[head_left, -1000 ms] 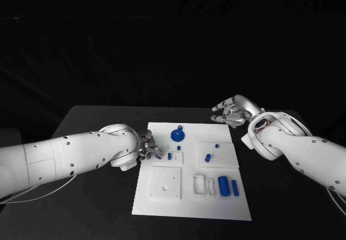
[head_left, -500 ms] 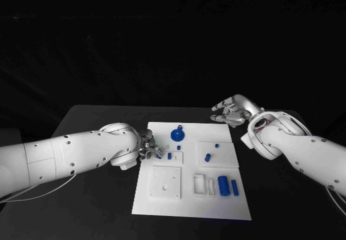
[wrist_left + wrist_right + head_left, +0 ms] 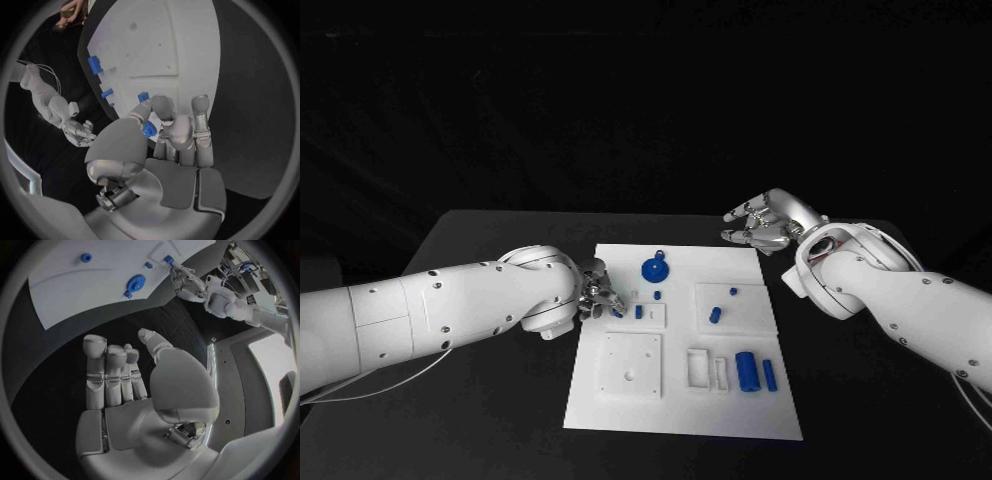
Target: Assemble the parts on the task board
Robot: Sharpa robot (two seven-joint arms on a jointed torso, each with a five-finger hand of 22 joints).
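No writing to call out here: nothing readable on the white task board [image 3: 687, 410], none on its blue parts [image 3: 653, 270], and no label or number on either arm.

Three cameras: my head view high above, two wrist views close in.
My head camera looks down on the task board [image 3: 687, 340]; both wrist cameras share it, each seeing the opposite hand.

The left hand [image 3: 596, 292] covers most of a small blue part [image 3: 148, 130] between its fingers [image 3: 164, 107]; the part's shape cannot be told.
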